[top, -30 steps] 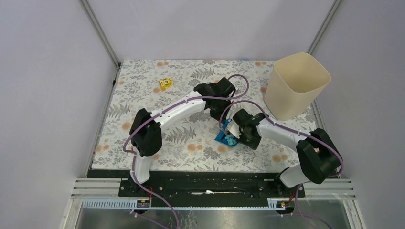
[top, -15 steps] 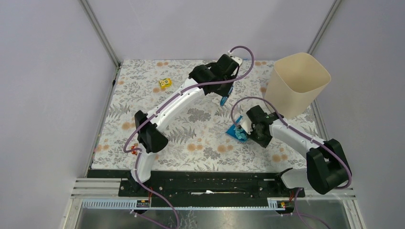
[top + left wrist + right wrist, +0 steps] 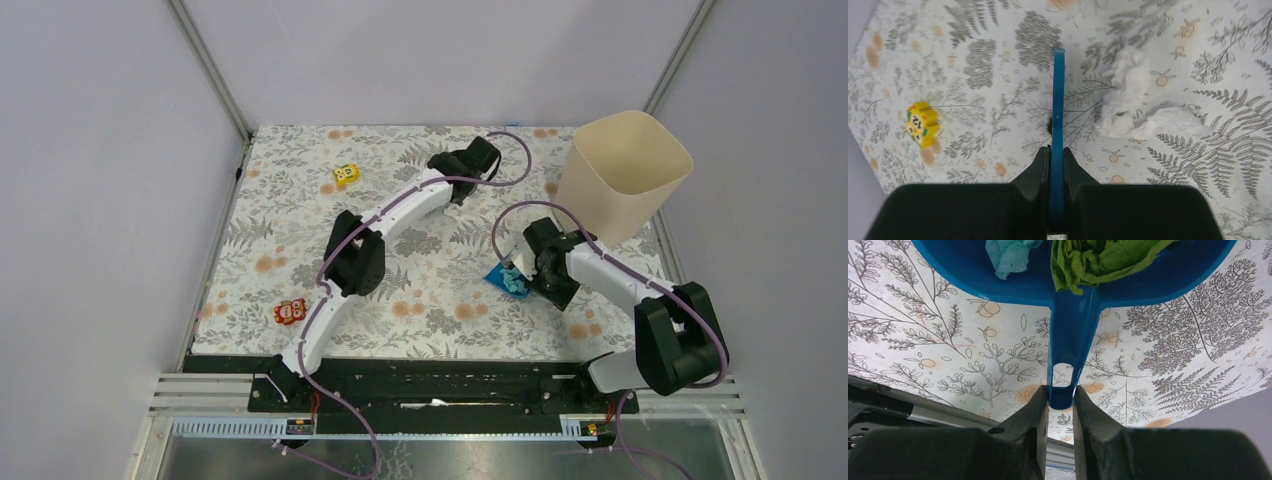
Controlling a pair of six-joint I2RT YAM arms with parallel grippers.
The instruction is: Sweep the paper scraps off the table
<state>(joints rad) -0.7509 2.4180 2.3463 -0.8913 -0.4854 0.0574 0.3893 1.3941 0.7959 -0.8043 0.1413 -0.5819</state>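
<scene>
Right wrist: dustpan (image 3: 1070, 325), paper scraps (image 3: 1093, 257) cut off; left wrist: blue tool (image 3: 1058, 100) edge-on.

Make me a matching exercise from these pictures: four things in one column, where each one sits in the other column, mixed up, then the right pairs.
Things:
1. yellow toy
2. red robot toy
3. beige bin
4. green paper scrap

Places:
A. in the blue dustpan
B. far right corner of the table
C. near left part of the table
D. far left part of the table

Pairs: 1-D, 2-C, 3-B, 4-A
</scene>
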